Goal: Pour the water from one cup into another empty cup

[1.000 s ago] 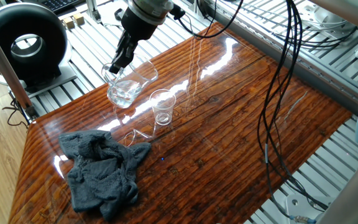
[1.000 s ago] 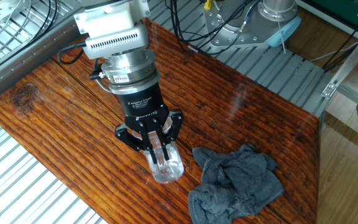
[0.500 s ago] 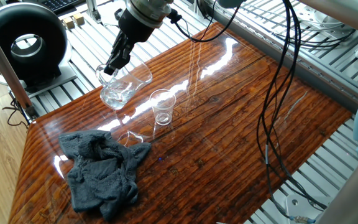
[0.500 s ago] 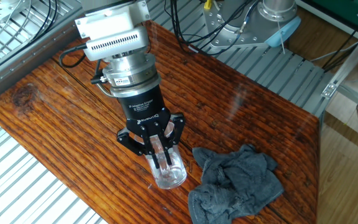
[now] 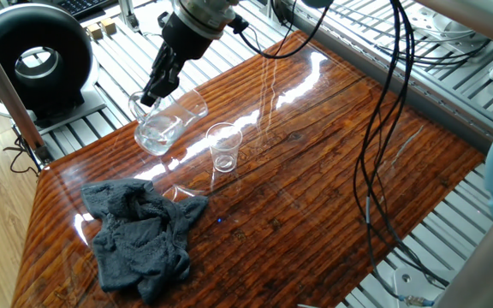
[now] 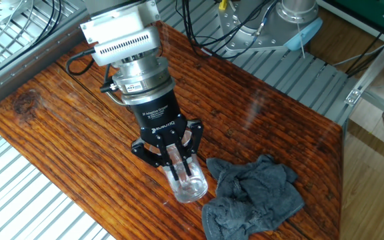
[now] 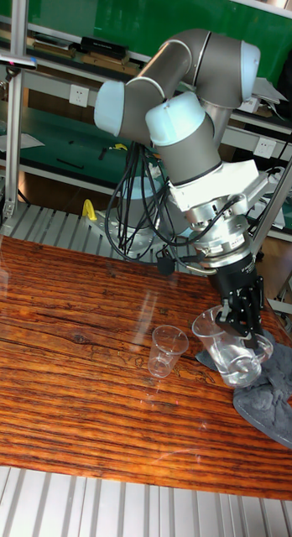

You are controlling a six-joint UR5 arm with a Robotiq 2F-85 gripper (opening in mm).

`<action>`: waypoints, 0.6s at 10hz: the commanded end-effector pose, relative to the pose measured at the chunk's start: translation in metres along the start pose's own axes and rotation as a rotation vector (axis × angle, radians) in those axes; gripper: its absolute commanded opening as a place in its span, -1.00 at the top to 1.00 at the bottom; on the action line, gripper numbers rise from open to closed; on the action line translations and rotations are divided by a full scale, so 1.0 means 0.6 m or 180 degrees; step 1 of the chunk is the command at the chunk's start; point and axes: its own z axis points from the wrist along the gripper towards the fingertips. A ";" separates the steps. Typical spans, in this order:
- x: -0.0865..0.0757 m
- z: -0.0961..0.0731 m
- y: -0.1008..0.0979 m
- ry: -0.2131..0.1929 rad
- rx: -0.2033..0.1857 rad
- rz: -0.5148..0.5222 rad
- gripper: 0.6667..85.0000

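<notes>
My gripper (image 5: 152, 92) is shut on the handle of the large clear glass mug (image 5: 166, 122). The mug hangs tilted, with a shallow layer of water (image 5: 156, 136) in its lower side. The small empty tumbler (image 5: 223, 147) stands upright on the wooden table, just right of the mug and apart from it. In the tall fixed view the gripper (image 7: 238, 323) holds the mug (image 7: 232, 352) right of the tumbler (image 7: 167, 348). In the other fixed view the gripper (image 6: 181, 170) and mug (image 6: 191, 187) hide the tumbler.
A crumpled grey cloth (image 5: 139, 235) lies on the table near the mug, also seen as the cloth (image 6: 255, 197) beside it. Black cables (image 5: 383, 128) hang over the table's right part. A black ring-shaped device (image 5: 32, 56) sits beyond the left edge.
The gripper has carried the mug a little away from the tumbler, toward the cloth side of the table. The tumbler and cloth have not moved.
</notes>
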 end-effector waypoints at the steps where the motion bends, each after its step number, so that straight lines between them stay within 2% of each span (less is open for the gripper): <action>1: 0.000 -0.008 0.009 -0.0019 -0.0107 -0.0023 0.99; 3: 0.019 -0.028 0.000 0.0086 -0.0135 -0.0078 0.99; 4: 0.025 -0.034 -0.003 0.0090 -0.0161 -0.0105 0.99; 6: 0.024 -0.029 -0.004 -0.0002 -0.0215 -0.0148 0.99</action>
